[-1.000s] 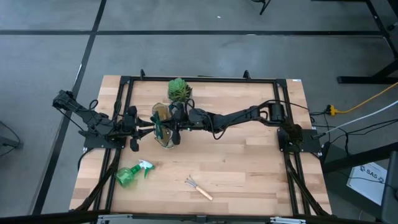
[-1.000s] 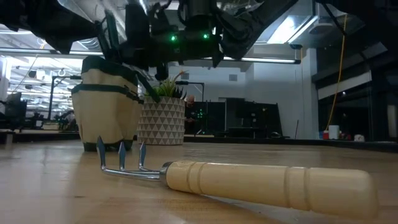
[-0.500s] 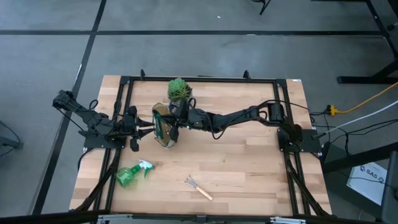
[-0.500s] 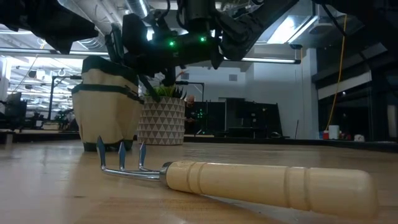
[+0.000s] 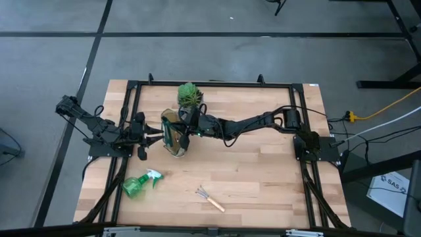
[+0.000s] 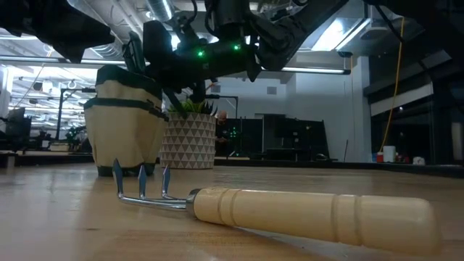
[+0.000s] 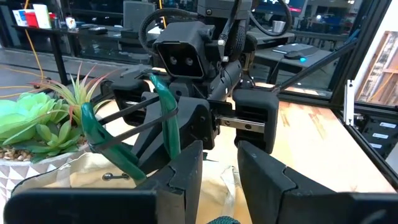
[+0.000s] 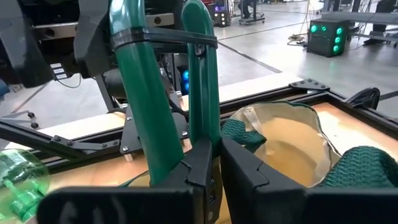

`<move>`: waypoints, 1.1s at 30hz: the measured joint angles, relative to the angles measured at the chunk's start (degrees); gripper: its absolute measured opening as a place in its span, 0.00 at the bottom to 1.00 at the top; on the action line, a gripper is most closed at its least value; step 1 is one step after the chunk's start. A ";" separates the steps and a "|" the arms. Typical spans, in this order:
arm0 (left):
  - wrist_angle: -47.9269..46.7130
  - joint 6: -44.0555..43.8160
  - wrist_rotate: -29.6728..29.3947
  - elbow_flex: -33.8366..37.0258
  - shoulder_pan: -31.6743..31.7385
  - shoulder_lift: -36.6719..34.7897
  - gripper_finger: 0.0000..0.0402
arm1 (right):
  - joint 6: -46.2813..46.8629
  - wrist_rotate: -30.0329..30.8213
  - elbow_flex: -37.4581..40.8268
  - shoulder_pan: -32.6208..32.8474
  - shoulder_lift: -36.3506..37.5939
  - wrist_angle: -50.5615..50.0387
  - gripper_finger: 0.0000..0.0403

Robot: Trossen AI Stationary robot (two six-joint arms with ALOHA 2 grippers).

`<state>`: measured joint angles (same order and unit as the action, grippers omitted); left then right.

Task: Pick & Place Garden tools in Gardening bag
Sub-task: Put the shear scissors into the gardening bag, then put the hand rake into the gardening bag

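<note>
The cream gardening bag (image 5: 176, 147) with green trim stands left of the table's middle, also in the low view (image 6: 123, 123). My left gripper (image 5: 156, 135) is just off its left rim, part open and empty. My right gripper (image 5: 186, 126) reaches in from the right, above the bag's open mouth (image 8: 289, 146). It is shut on the green-handled pruning shears (image 7: 163, 118). The wooden-handled rake (image 5: 210, 199) lies flat near the front edge. The green spray bottle (image 5: 138, 184) lies on its side at the front left. My left gripper (image 7: 217, 165) has nothing between its two fingers, coming level from the table's left. The bag stands on the table. My right gripper (image 8: 214, 152) pinches one green handle (image 8: 200, 134) of the shears between its two fingers, coming about level from the table's right. The fingers lie across the handle. The shears are lifted clear, over the bag's mouth.
A potted green plant (image 5: 189, 95) in a white patterned pot (image 6: 188, 141) stands just behind the bag, close to my right arm. A black frame (image 5: 217, 84) runs around the table. Bare wood (image 5: 263, 171) lies right of the bag and toward the front.
My right gripper has turned a little at the wrist above the bag, and the shears have tipped with it. It stays shut on them. The bag has kept its place.
</note>
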<state>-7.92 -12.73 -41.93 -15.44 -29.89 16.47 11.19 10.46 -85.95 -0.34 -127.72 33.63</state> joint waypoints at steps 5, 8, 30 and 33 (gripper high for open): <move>0.00 0.00 0.00 0.00 -0.01 0.02 0.24 | -1.14 -0.86 0.00 -0.01 0.00 0.00 0.11; 0.00 0.00 0.00 0.00 0.00 0.00 0.24 | -1.14 -1.64 0.00 -0.02 0.00 0.07 0.15; 0.00 0.00 0.00 0.00 0.00 0.02 0.24 | 1.80 -19.63 -0.09 0.26 6.82 -12.24 0.30; -0.02 0.00 0.00 0.00 -0.02 0.02 0.24 | 2.54 -23.95 -0.04 0.89 8.74 -19.45 0.30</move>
<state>-7.94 -12.73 -41.93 -15.44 -29.91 16.49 13.72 -13.49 -86.00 0.55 -118.98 14.17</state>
